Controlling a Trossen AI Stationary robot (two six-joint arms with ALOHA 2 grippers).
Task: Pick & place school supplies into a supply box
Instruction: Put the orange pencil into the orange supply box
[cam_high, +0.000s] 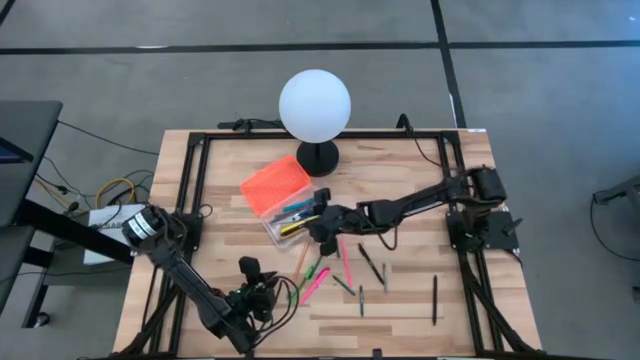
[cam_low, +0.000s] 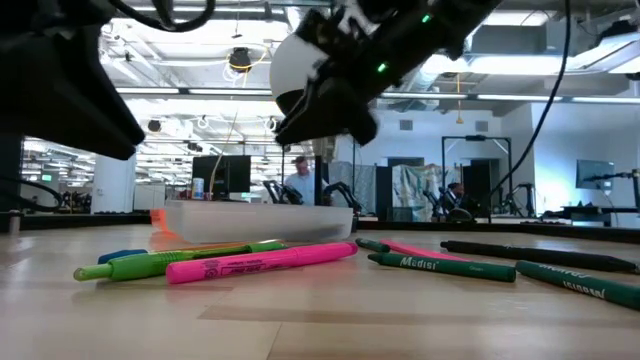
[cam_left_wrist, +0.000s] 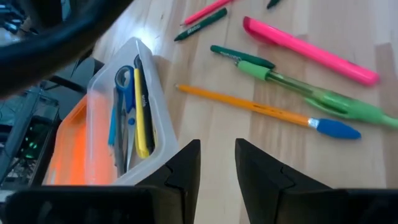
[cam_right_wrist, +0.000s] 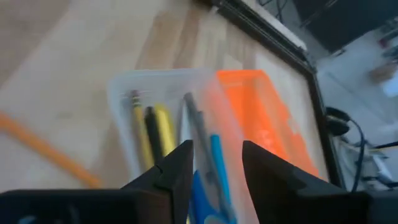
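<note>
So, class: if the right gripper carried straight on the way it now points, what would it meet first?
Most likely the clear supply box: the right gripper, fingers apart, aims into its open body, at the pens and blue-handled scissors already inside. Depth is hard to judge.

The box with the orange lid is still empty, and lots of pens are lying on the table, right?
Not quite. The box already holds several supplies, including blue-handled scissors and a yellow pen, as the left wrist view shows. Lots of pens do lie on the table.
</note>
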